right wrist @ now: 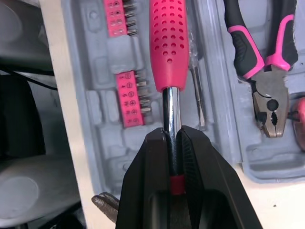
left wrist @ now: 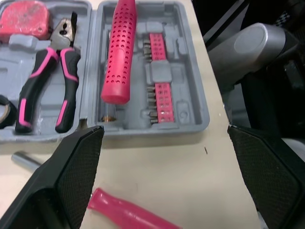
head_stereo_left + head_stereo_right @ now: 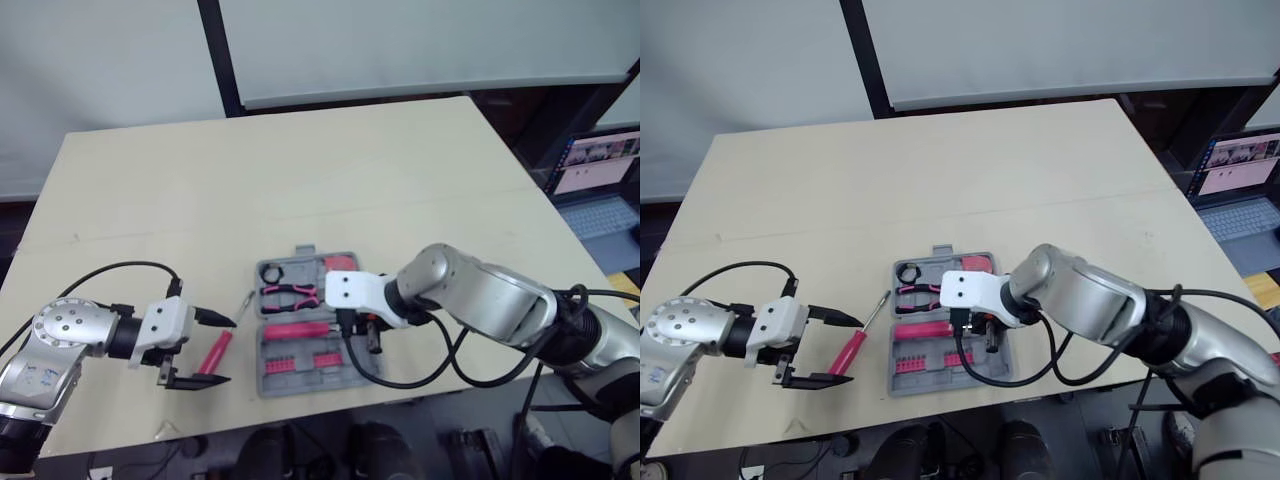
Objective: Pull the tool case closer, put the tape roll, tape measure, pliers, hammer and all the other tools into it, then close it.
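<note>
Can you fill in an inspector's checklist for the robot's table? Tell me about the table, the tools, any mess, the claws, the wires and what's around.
Surface: pale wooden table.
Job's things: the grey tool case lies open. The tape roll, tape measure, pliers and bit strips are in it. The hammer is over the tray. The screwdriver lies on the table beside the case.
Clutter: nothing seen.
Grippers: the right gripper is shut on the hammer's metal shaft. The left gripper is open above the screwdriver's handle.
Cables: a black cable loops under the right wrist.
Surroundings: an open laptop sits beyond the table's right side.
</note>
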